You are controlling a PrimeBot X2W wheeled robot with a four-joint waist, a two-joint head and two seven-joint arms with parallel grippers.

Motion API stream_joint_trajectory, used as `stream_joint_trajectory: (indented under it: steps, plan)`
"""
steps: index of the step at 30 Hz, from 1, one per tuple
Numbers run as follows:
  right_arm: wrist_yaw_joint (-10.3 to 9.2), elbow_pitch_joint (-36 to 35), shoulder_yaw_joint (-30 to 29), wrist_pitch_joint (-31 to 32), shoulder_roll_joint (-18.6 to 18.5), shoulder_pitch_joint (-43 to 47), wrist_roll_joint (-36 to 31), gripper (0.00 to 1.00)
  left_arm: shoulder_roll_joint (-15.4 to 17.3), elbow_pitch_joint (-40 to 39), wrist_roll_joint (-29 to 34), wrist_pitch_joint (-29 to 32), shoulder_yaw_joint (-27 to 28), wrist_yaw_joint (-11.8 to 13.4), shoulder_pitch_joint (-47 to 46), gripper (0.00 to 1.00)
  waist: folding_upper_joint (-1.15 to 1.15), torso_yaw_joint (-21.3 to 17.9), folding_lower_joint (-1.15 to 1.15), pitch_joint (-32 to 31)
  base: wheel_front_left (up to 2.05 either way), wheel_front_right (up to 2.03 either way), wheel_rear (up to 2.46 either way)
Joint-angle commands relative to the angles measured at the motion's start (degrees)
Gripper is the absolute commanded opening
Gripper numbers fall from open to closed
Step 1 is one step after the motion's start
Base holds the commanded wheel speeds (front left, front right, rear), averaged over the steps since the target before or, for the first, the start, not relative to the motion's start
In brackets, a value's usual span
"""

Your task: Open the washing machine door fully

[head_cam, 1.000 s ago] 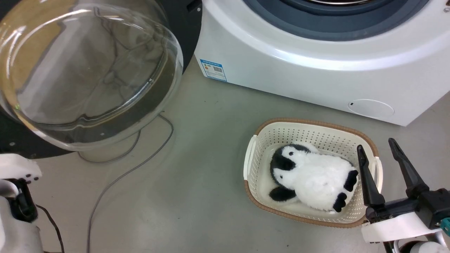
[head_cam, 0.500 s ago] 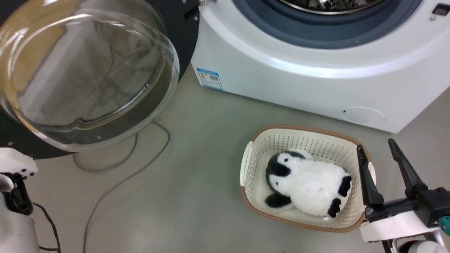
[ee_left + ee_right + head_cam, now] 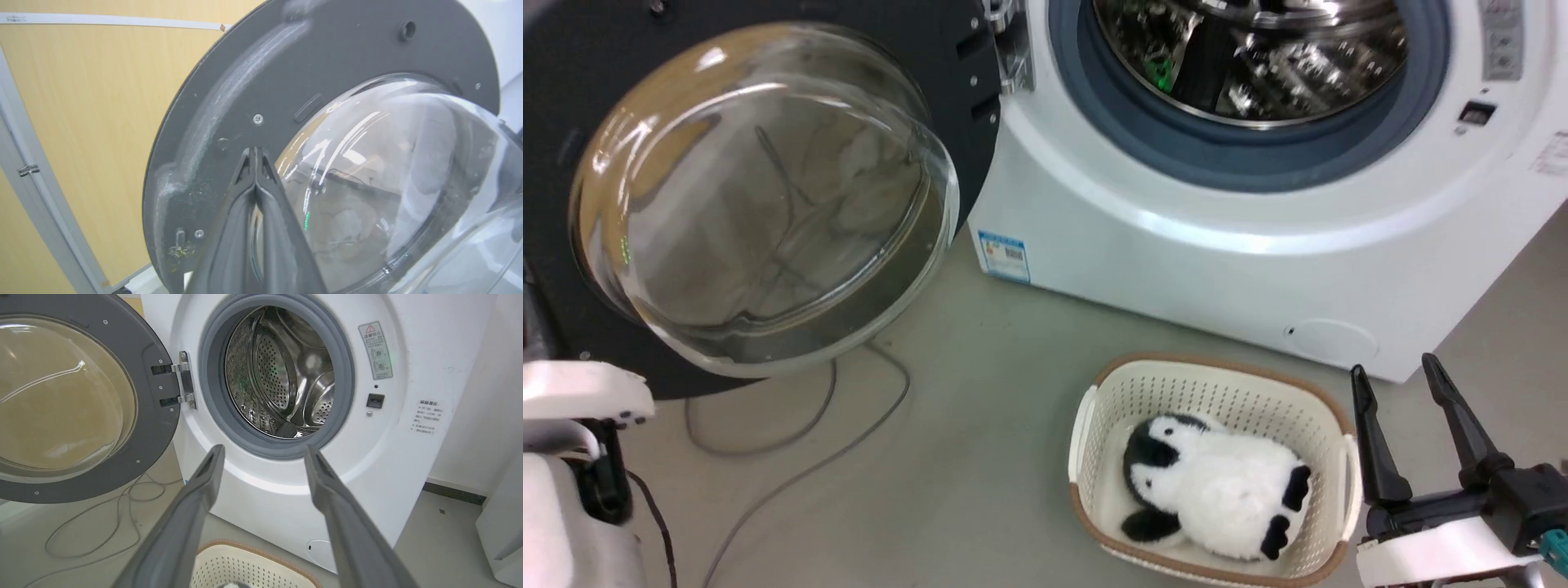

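Washing machine door (image 3: pixel 768 204) stands swung wide, left of the washing machine (image 3: pixel 1176 245), hung on its hinge (image 3: pixel 186 381), inner face toward me.

My left gripper (image 3: pixel 255 157): fingers pressed together, nothing btwn them. Tips point at the door's dark inner ring, w/ the clear glass bowl (image 3: pixel 388 183) just right of them. Can't tell if the tips touch the ring. Past the door's edge, left of those fingers, is a wood-look wall panel (image 3: pixel 81 102) w/ a pale grey frame strip (image 3: pixel 57 212).

My right gripper (image 3: pixel 1392 374): fingers spread apart, holding nothing. In the rt wrist view the steel drum (image 3: pixel 286 375) & grey gasket (image 3: pixel 212 400) sit above and btwn the tips, well apart from them. The door is off to the left of the left finger. Just left of these fingers in the head view, a cream basket (image 3: pixel 1217 384) w/ brown rim sits on the floor. A black-and-white penguin plush (image 3: pixel 1217 490) lies in it.

Floor (image 3: pixel 980 392) is smooth grey-green. A grey cable (image 3: pixel 760 452) loops across it under the door. Blue label (image 3: pixel 1003 255) sits at the machine's lower left corner, and a round flap (image 3: pixel 1330 341) sits low on its front, above the basket. White wall (image 3: pixel 470 416) is right of the rt fingers.
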Motion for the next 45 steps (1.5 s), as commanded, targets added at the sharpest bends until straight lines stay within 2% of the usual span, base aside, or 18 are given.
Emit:
stream_joint_trajectory:
  steps: [1, 2, 3, 7, 15, 28, 29, 30, 31, 32, 45]
  plan:
    - [0.05, -0.6, -0.3, -0.3, 0.3, 0.6, 0.2, 1.00, -1.1, -2.1, 0.5, 0.1, -0.8, -0.5, 1.7, 0.00, 0.00, -0.8, 0.00, -1.5, 0.00, 0.00, 0.00]
    - [0.05, -0.7, -0.3, -0.3, 0.3, 0.8, 0.2, 1.00, -1.7, -3.6, 0.8, 0.1, -1.3, -0.7, 2.6, 0.00, 0.00, -1.0, 0.00, -1.9, 0.00, 0.00, 0.00]
    - [0.05, -1.2, -0.4, -0.3, 0.4, 1.3, 1.1, 1.00, -4.1, -7.8, 1.1, 0.1, -3.1, -1.4, 5.3, 0.00, 0.00, -1.9, 0.00, -3.1, 0.00, 0.00, 0.00]
    - [0.05, -1.9, -0.9, -0.3, 0.4, 2.2, 2.1, 1.00, -6.1, -11.2, 0.9, 0.1, -6.2, -2.7, 8.5, 0.00, 0.00, -3.3, 0.00, -4.7, 0.00, 0.00, 0.00]
    - [0.05, -3.7, -2.1, -0.3, 0.4, 3.1, 2.3, 1.00, -8.2, -15.2, 0.0, 0.1, -12.1, -3.7, 13.4, 0.00, 0.00, -6.7, 0.00, -6.4, 0.00, 0.00, 0.00]
    - [0.05, -4.4, -2.4, -0.3, 0.4, 5.6, 3.2, 1.00, -9.5, -17.5, -1.9, 0.1, -17.9, -3.4, 20.8, 0.00, 0.00, -13.2, 0.00, -8.3, 0.00, 0.00, 0.00]
    - [0.05, -4.3, -2.3, -0.3, 0.4, 5.8, 3.3, 1.00, -9.5, -17.6, -1.9, 0.1, -18.3, -3.3, 21.2, 0.14, 0.00, -13.5, 0.00, -8.3, 0.00, 0.00, 0.00]
    - [0.05, -4.2, -2.4, -0.3, 0.4, 6.0, 3.6, 1.00, -9.5, -17.6, -2.0, 0.1, -18.7, -3.2, 21.5, 0.40, 0.00, -13.7, 0.00, -8.4, 0.00, 0.00, 0.00]
    - [0.05, -4.2, -2.4, -0.3, 0.4, 6.1, 3.8, 1.00, -9.6, -17.7, -2.1, 0.1, -19.1, -3.1, 21.9, 0.89, 0.00, -14.0, 0.00, -8.4, 0.00, 0.00, 0.00]
    - [0.05, -4.1, -2.3, -0.3, 0.4, 6.2, 3.9, 1.00, -9.6, -17.9, -2.0, 0.1, -19.5, -3.0, 22.1, 1.00, 0.00, -14.3, 0.00, -8.4, 0.00, 0.00, 0.00]
    - [0.05, -2.9, -1.2, -0.3, 0.4, 6.9, 4.7, 1.00, -9.6, -17.8, -3.7, 0.1, -23.0, -0.6, 25.6, 1.00, 0.00, -17.4, 0.00, -8.5, 0.00, 0.00, 0.00]
